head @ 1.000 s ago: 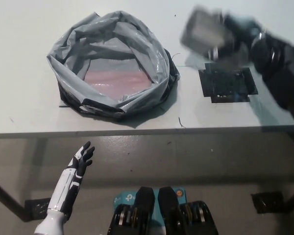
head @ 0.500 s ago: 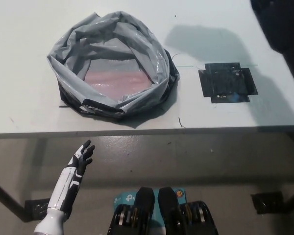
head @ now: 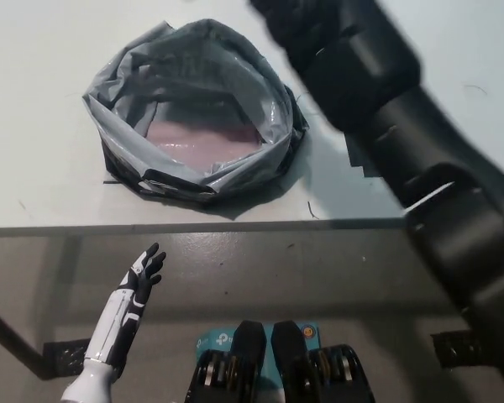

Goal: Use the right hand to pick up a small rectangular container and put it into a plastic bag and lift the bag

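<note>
The right arm (head: 420,151) sweeps over the table (head: 42,185) toward the bag (head: 193,117) — its fingers and the container are out of view, grip unknowable. A blind release could miss the bag. Left hand (head: 143,273) rests low, fingers spread.

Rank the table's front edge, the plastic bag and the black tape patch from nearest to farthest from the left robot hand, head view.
From the left robot hand, low left:
1. Table's front edge, directly ahead.
2. Plastic bag, farther back on the table.
3. Black tape patch, far right, partly hidden.
</note>
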